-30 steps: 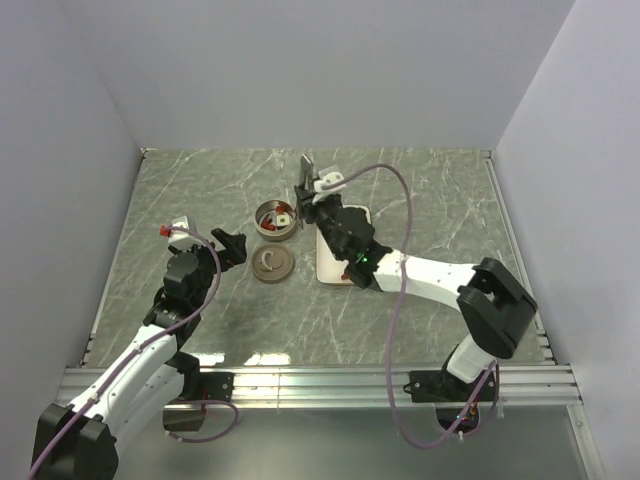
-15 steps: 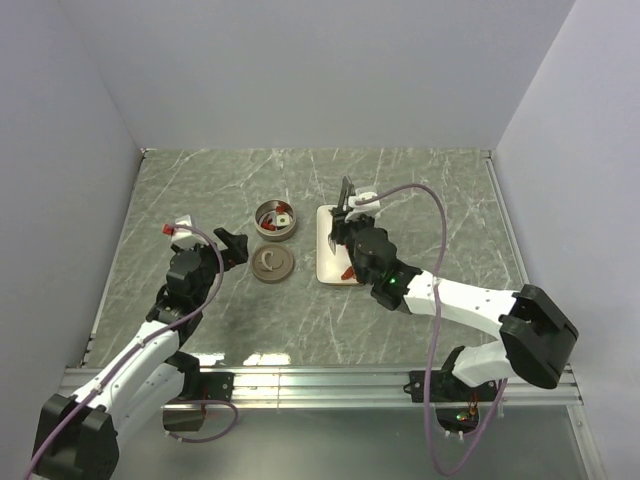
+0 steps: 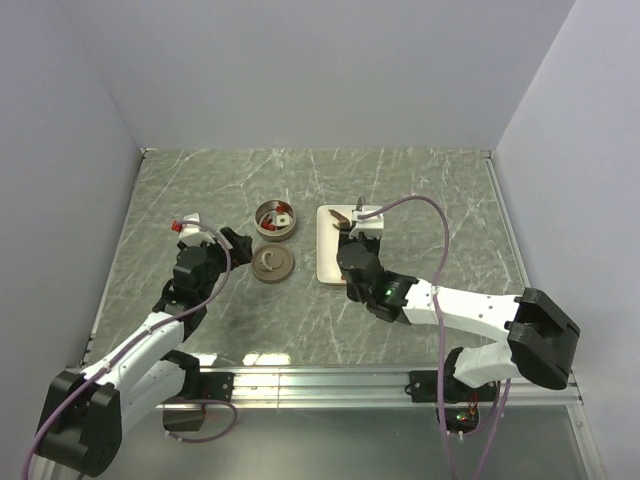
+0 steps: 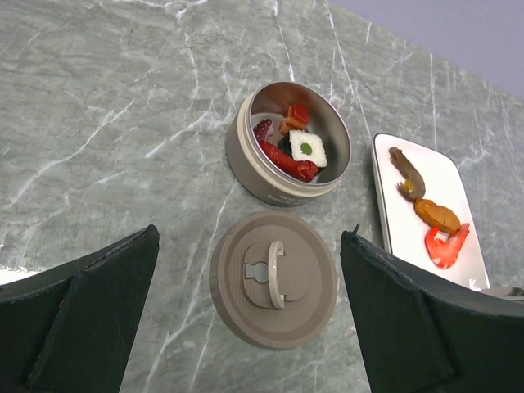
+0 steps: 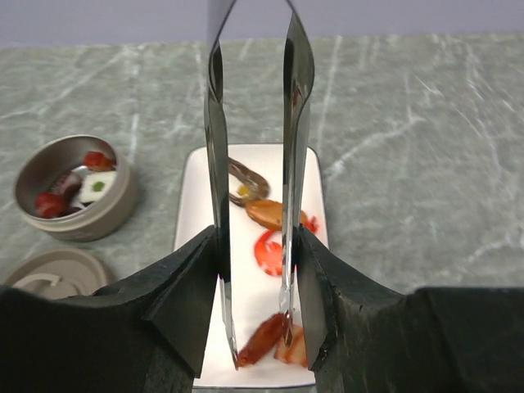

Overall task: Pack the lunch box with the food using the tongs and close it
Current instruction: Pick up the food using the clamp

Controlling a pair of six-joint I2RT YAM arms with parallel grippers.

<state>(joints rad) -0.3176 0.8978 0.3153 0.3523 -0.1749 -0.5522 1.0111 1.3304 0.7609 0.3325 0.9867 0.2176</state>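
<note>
The lunch box stands open on the table with red pieces and a white cube inside. Its brown lid lies flat just in front of it. My left gripper hovers open, its fingers either side of the lid, touching nothing. My right gripper is shut on the tongs, whose two arms stand apart. The tong tips straddle a red piece of food at the near end of the white plate. A shrimp and an orange piece lie farther along.
The white plate lies right of the tin and the lid. A dark brown curled piece rests at its far end and a pale red slice at its near end. Grey walls enclose the marbled table on three sides.
The right arm has drawn back from the tin to the plate and lowered the tongs to its near end. The left gripper has edged slightly toward the lid.
</note>
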